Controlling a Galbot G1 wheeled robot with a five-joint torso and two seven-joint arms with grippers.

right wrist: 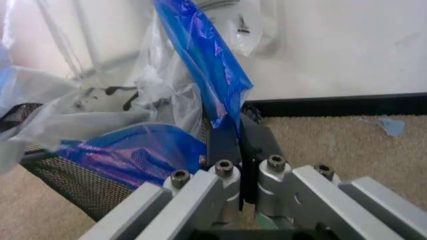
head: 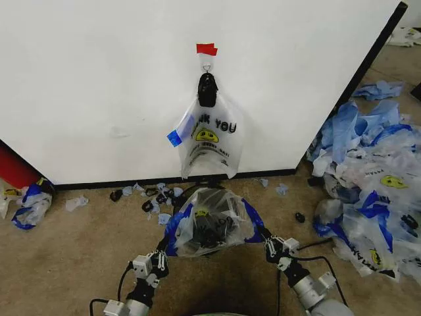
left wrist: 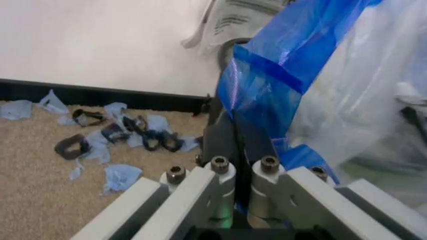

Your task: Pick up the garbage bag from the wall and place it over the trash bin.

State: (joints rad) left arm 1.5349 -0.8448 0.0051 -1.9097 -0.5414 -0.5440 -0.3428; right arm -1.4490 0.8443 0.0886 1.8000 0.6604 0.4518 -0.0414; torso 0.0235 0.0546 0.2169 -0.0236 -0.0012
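In the head view, a thin translucent bag [head: 209, 224] with blue edges is seen stretched over the bin [head: 212, 232], a small round basket whose dark mesh shows through the plastic. The blue corners are drawn out to each side, where the left gripper [head: 164, 249] and the right gripper [head: 264, 238] meet them. On the flat white wall [head: 99, 79] a second bag [head: 212, 139], printed "THANK YOU" with a yellow smiley, is hung from a small metal hook [head: 206, 66] under a strip of red tape [head: 206, 49]. Crumpled blue scraps [head: 155, 197] are scattered along the black baseboard on the rough tan floor, and a heap of bags [head: 371, 178] is piled at the right.

In the left wrist view, the left gripper [left wrist: 235, 145] is shown closed, its dark fingers [left wrist: 220, 140] pressed together on the glossy blue edge of the bag [left wrist: 280, 75]. The scraps [left wrist: 113, 135] are seen up close as torn film mixed with dark bits.

In the right wrist view, the right gripper [right wrist: 239, 150] is likewise shown clamped on a blue fold of the bag [right wrist: 207, 65]. The bin [right wrist: 73, 175] is revealed as black wire mesh, with plastic draped over its rim.
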